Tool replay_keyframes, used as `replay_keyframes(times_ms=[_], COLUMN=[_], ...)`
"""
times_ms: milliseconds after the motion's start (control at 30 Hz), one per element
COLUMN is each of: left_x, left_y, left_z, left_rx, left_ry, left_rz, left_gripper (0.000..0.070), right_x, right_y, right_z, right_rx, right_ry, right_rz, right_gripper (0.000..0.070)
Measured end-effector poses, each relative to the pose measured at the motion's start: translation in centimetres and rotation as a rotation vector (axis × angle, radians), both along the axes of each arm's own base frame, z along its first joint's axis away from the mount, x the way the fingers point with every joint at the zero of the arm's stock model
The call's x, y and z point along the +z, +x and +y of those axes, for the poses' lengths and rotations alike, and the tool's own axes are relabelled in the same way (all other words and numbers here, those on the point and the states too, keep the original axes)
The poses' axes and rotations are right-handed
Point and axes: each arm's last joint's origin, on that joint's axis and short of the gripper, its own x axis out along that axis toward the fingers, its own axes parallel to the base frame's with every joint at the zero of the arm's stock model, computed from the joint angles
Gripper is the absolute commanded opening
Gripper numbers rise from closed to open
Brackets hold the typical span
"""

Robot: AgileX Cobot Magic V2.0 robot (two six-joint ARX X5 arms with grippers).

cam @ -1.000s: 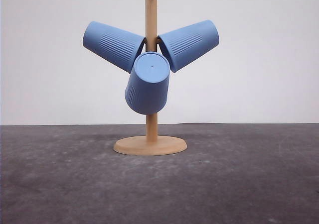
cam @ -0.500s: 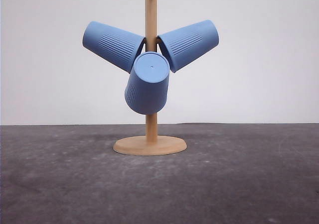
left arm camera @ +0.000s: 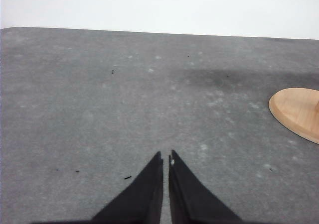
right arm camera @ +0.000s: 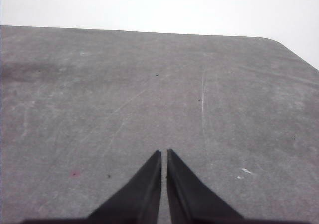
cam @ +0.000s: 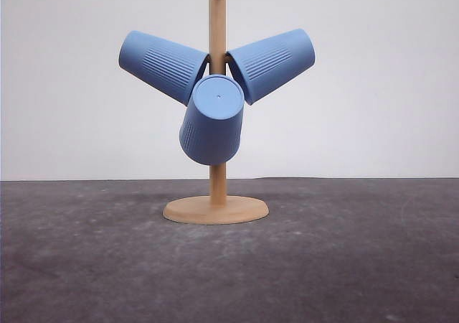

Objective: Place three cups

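Three light-blue ribbed cups hang on a wooden stand in the front view. One cup (cam: 163, 66) points up-left, a second cup (cam: 272, 63) points up-right, and the third cup (cam: 212, 120) hangs toward me with its flat base facing forward. My left gripper (left arm camera: 165, 157) is shut with nothing in it, low over the grey mat, with the stand's round base (left arm camera: 298, 112) off to one side. Over bare mat my right gripper (right arm camera: 164, 153) is shut too, holding nothing.
The wooden stand has an upright pole (cam: 217, 21) and a round base (cam: 216, 209) at the middle of the dark grey mat (cam: 344, 258). A white wall stands behind. The mat's far edge and a rounded corner (right arm camera: 279, 41) show in the right wrist view.
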Motion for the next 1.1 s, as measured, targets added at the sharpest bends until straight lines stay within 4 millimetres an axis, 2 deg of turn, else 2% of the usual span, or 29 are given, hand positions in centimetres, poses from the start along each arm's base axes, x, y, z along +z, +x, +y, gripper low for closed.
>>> replay_keyframes(times_ms=[1100], left_x=[0.0], left_y=[0.0], left_z=[0.0], left_rx=[0.0], left_ry=[0.0], left_rz=[0.0], left_gripper=[0.0], right_x=[0.0], right_y=[0.0], right_z=[0.0], right_rx=[0.0], right_ry=[0.0], right_rz=[0.0], right_gripper=[0.0015])
